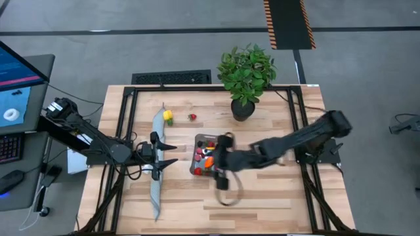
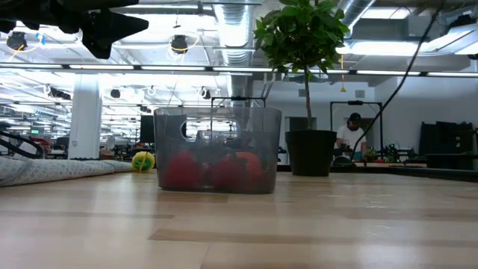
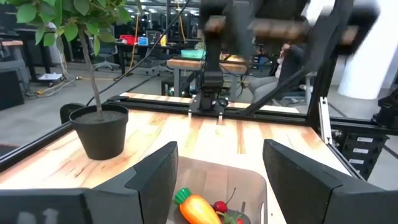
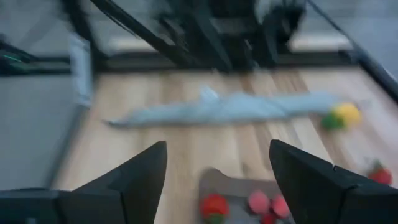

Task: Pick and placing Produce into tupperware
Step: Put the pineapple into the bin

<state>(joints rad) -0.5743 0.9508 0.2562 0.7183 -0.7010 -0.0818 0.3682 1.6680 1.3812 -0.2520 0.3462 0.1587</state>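
Observation:
The clear tupperware (image 1: 197, 156) stands mid-table on its base and holds several produce pieces, among them an orange carrot (image 3: 199, 208) and red berries (image 4: 214, 205). A yellow piece (image 1: 168, 117) and a red piece (image 1: 192, 117) lie on the bare wood toward the far edge. My right gripper (image 1: 212, 156) is moving fast, open, high above the tupperware, pointing left. My left gripper (image 1: 165, 155) is open over the grey cloth strip (image 1: 157, 177), left of the tupperware (image 3: 249, 174) and pointing at it.
A potted green plant (image 1: 246, 78) stands at the far edge, right of the loose pieces. The long grey cloth strip runs from near to far on the table's left part. Bare wood lies near and right of the tupperware. A person (image 2: 349, 134) sits in the room beyond.

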